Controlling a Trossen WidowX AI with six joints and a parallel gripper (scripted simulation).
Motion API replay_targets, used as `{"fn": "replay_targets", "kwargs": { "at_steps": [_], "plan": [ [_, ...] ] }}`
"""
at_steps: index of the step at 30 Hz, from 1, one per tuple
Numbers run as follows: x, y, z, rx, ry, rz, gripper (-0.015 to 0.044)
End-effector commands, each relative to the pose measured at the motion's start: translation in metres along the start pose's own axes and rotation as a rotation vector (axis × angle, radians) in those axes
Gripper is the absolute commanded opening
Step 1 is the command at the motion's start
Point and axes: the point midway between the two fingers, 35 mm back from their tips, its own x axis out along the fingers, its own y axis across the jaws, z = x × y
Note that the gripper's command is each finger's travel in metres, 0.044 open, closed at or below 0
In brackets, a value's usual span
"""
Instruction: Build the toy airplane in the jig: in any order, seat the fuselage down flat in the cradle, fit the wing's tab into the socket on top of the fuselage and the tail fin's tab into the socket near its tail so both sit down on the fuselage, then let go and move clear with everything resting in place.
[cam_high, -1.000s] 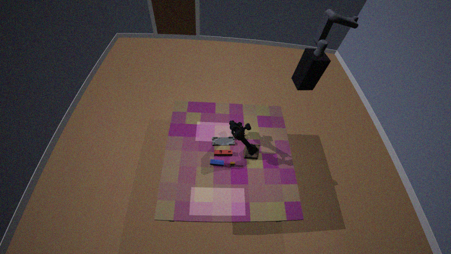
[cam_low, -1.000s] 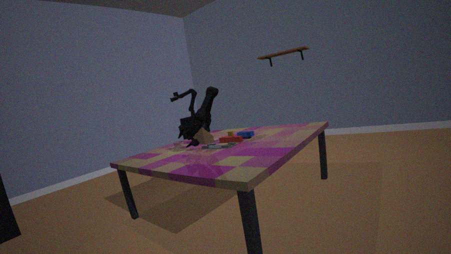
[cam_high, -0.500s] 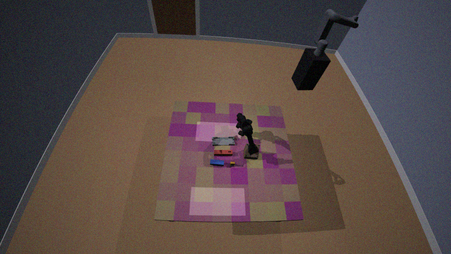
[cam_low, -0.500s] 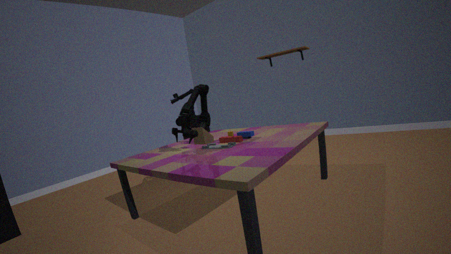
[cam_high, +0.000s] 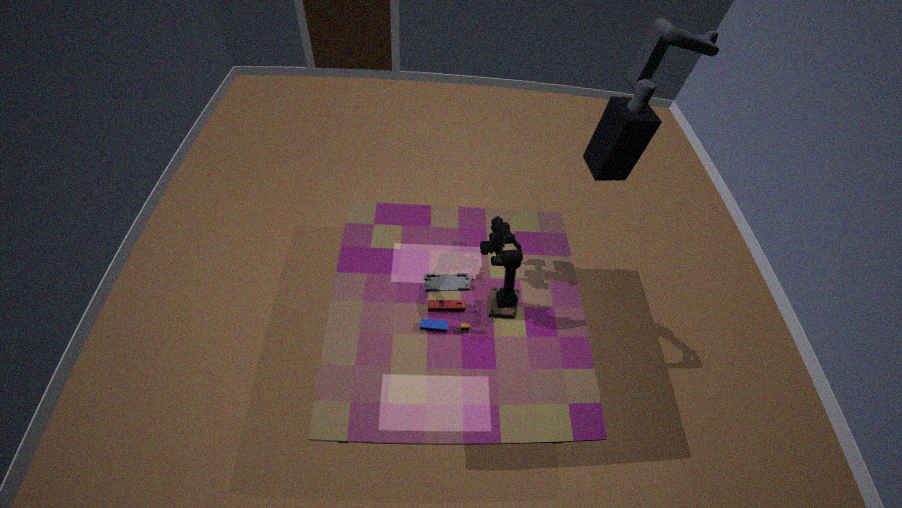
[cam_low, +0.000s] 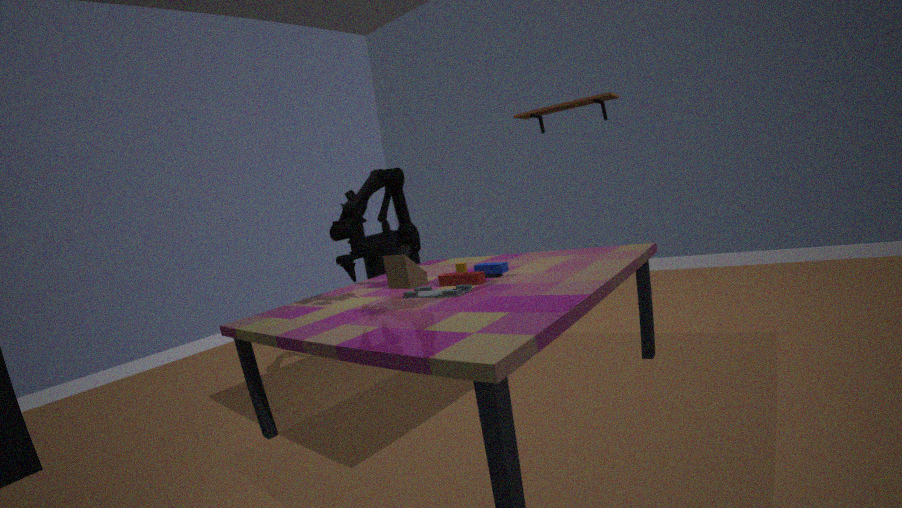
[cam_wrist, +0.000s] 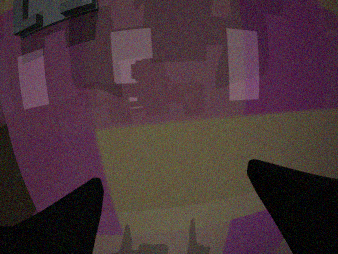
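The grey jig (cam_high: 446, 283) (cam_low: 435, 292) (cam_wrist: 45, 21) lies on the table, its cradle holding nothing. The red fuselage (cam_high: 445, 306) (cam_low: 462, 278) lies on the table beside the jig. The blue wing (cam_high: 434, 324) (cam_low: 491, 269) lies beyond the fuselage from the jig, with the small yellow tail fin (cam_high: 464, 327) (cam_low: 460, 267) near its end. All three parts are separate. My gripper (cam_wrist: 177, 178) is open and empty, raised above the table to the arm side of the jig. Bare table shows between its fingers in the wrist view. Sockets and tabs are too small to make out.
The patterned table (cam_high: 410, 353) (cam_low: 479, 321) has bright light patches and arm shadows. A tan wedge-shaped block (cam_low: 403, 272) stands by the arm's base. A black box (cam_high: 621, 141) with a grey jointed arm stands off the table.
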Motion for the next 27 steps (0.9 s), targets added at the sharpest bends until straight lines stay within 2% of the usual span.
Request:
{"fn": "replay_targets", "kwargs": {
  "at_steps": [1,6,13,21,27],
  "plan": [
    [-0.002,0.0,0.002,-0.039,-0.023,0.001,0.044],
    [-0.01,0.003,0.02,-0.035,-0.019,-0.023,0.044],
    [-0.032,0.043,0.117,-0.04,-0.031,-0.104,0.044],
    [-0.03,0.145,0.209,-0.039,-0.052,-0.076,0.044],
    [-0.012,0.244,0.242,-0.046,-0.037,0.007,0.044]
  ]
}}
